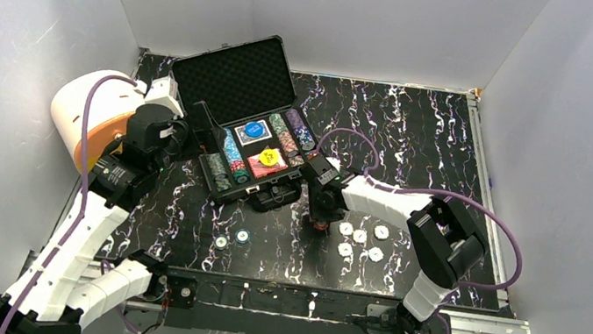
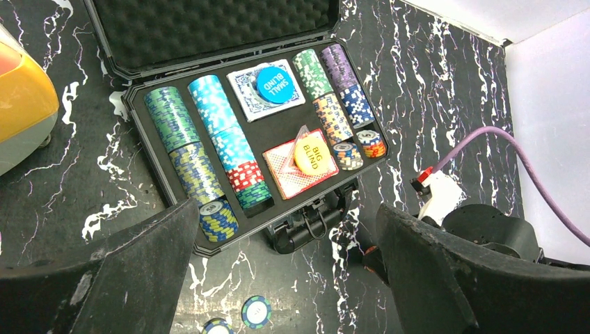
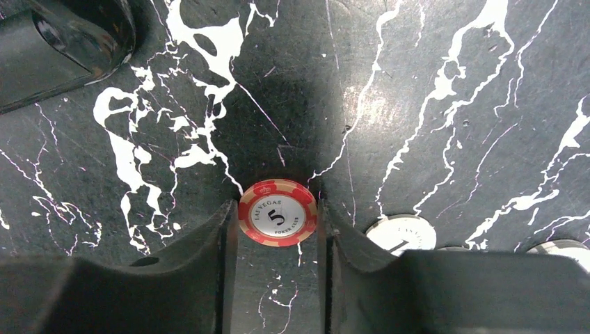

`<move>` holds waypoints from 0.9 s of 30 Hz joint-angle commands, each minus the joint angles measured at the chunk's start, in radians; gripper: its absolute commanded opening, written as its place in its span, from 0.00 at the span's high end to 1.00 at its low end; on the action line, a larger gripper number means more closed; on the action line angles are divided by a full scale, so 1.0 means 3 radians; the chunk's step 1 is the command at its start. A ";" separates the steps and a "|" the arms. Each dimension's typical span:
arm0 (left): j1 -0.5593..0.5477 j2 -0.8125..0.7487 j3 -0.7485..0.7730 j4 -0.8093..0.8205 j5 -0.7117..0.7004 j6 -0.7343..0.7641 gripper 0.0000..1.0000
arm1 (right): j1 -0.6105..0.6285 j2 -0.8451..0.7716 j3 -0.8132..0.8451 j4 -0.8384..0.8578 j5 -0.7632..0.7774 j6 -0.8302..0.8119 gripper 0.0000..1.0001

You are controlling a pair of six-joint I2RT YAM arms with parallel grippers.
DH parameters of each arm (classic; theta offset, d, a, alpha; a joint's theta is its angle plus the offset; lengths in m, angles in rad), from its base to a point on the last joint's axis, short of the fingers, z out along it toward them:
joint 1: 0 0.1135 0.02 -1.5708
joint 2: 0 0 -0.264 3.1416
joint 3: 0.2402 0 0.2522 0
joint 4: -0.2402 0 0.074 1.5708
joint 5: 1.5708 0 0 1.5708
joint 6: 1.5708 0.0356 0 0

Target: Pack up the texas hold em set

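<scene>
The right end effector [image 3: 277, 209] is down at the worktop [image 1: 422, 133], its two fingers clenched on a red chip [image 3: 277, 213] marked 5. The chip lies flat, with its rim touching a finger on either side. Just to the right of it lies a loose group of white chips [image 1: 360, 239], flat on the black marbled surface. The handle side of the case [image 1: 235, 78] is just behind the end effector.

The left end effector [image 2: 286, 212] is released, its jaws spread wide and holding nothing. It hangs over the near left part of the case.

The case stands open with its foam-lined lid tilted back. Its tray holds rows of chips [image 2: 209, 149] on edge and two card decks. A blue button [image 2: 275, 83] rests on the blue deck [image 2: 243, 97] and a yellow button [image 2: 309, 156] on the red deck [image 2: 285, 170]. Two blue-green chips [image 1: 242, 235] lie on the worktop in front of the case. A white-and-orange cylinder [image 1: 92, 114] sits at the far left.
</scene>
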 commanded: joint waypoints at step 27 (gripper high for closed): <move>-0.0473 0.0190 -0.1132 0.1588 0.1522 -0.0383 0.04 | -0.0075 -0.1041 0.0259 0.0422 -0.0186 0.1320 0.73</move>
